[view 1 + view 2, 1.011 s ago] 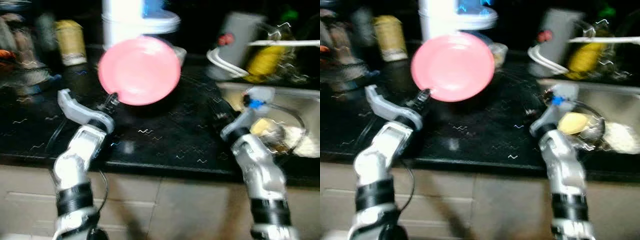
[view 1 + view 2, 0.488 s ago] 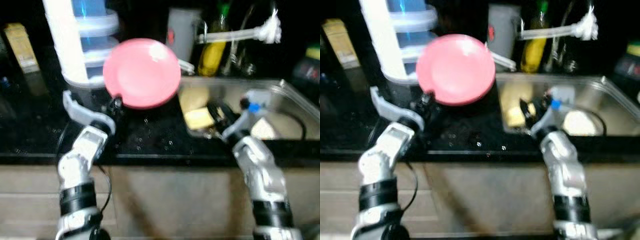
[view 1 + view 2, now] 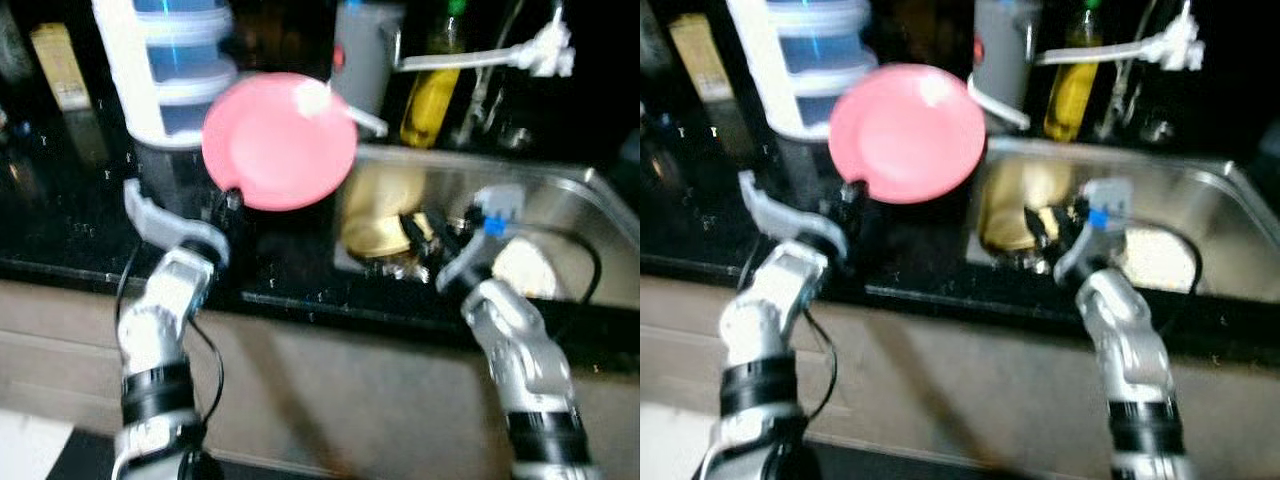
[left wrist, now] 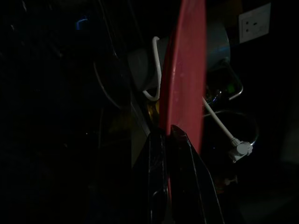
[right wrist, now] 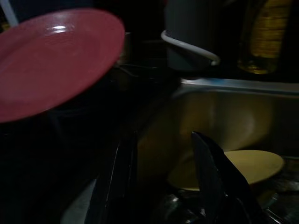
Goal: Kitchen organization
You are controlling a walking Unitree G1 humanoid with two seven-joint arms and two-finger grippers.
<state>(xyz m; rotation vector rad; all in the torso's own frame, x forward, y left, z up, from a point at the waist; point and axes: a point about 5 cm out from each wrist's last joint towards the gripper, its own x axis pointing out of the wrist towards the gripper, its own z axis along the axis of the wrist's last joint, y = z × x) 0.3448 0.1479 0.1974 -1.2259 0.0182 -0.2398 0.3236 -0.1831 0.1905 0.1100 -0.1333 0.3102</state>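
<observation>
- One pink plate [image 3: 279,141] is showing.
- One yellow plate [image 5: 233,169] is lying in the sink.
- One steel sink [image 3: 560,205] is sitting in the dark counter.
- One grey jug [image 3: 364,55] (with a white handle) is standing behind the sink.
- One bottle of yellow liquid [image 3: 433,90] is standing beside it.
- One white stack of clear containers [image 3: 172,70] is standing at the back; the blur is keeping me from counting its tiers.
- Two grippers are showing: the left gripper [image 4: 168,135] and the right gripper [image 5: 163,140].
</observation>
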